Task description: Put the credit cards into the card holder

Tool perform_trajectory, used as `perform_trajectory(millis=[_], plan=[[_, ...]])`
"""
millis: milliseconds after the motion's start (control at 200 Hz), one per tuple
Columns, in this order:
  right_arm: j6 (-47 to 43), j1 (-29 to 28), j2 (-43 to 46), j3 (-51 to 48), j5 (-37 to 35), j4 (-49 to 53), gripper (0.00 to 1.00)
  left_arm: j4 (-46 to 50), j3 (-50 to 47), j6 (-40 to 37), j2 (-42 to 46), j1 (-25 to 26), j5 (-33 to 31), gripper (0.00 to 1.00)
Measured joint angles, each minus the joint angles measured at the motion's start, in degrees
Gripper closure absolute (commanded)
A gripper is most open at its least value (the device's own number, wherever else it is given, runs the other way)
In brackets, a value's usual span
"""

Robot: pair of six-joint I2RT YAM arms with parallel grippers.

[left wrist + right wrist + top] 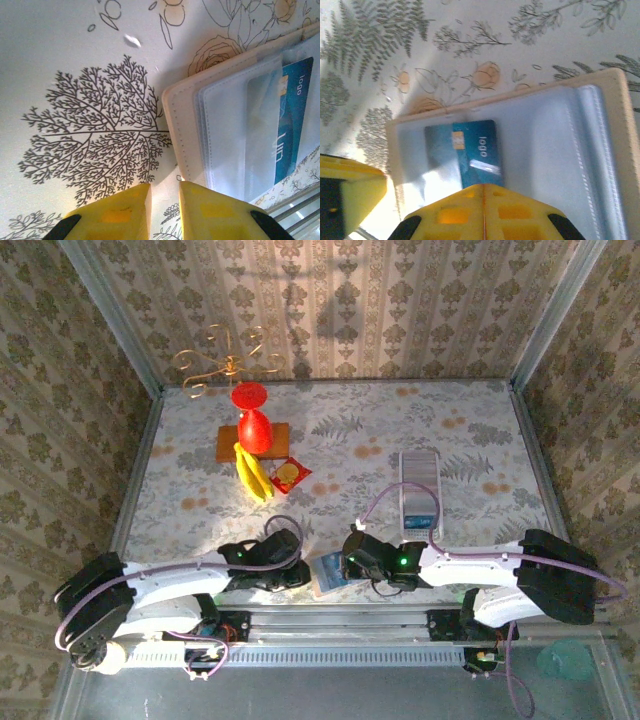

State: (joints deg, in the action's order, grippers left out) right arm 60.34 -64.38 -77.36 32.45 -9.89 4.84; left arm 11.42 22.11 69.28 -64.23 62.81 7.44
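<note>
While card [472, 150] sits partly in holder [626, 135] sleeve [545, 150], judge it light, stiff, slick: you push its edge; right gripper [483, 192] jaws pressed together there, left gripper [165, 192] slightly spread, empty.

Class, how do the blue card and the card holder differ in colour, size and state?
The card is blue with pale print; the holder is beige with clear sleeves. The card is much smaller than the holder. The holder lies open; the card sits partly under a sleeve. Both are flat rectangles.
</note>
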Motion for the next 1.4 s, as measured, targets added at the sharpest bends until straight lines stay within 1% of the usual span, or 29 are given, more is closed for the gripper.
perform_trajectory(millis=[80, 200, 330, 430, 700, 1025, 1400], plan=[[0.0, 0.0, -1.9, 1.6, 0.0, 2.4, 0.98, -0.1, 0.0, 0.0, 0.6, -0.2, -0.2, 0.77], [0.0, 0.0, -4.9, 4.0, -0.1, 5.4, 0.99, -1.2, 0.0, 0.0, 0.7, -0.3, -0.2, 0.73], [0.1, 0.0, -5.0, 4.2, -0.4, 7.5, 0.99, -2.8, 0.0, 0.0, 0.3, -0.4, 0.1, 0.72], [0.5, 0.0, -5.0, 4.2, -0.6, 8.2, 0.99, -4.3, -0.3, 0.0, -0.7, -0.7, 0.5, 0.69], [1.1, 0.0, -5.9, 4.3, -0.5, 7.6, 0.99, -6.1, -0.7, 0.0, -2.9, -1.0, 1.4, 0.68], [-1.5, -1.5, -9.6, 7.3, 1.7, 5.6, 0.99, -6.7, -0.6, 0.0, -3.9, -1.4, 2.0, 0.68], [-1.9, -3.2, -9.6, 7.3, 3.9, 4.1, 0.94, -7.2, -0.6, 0.0, -4.6, -1.8, 2.7, 0.69]])
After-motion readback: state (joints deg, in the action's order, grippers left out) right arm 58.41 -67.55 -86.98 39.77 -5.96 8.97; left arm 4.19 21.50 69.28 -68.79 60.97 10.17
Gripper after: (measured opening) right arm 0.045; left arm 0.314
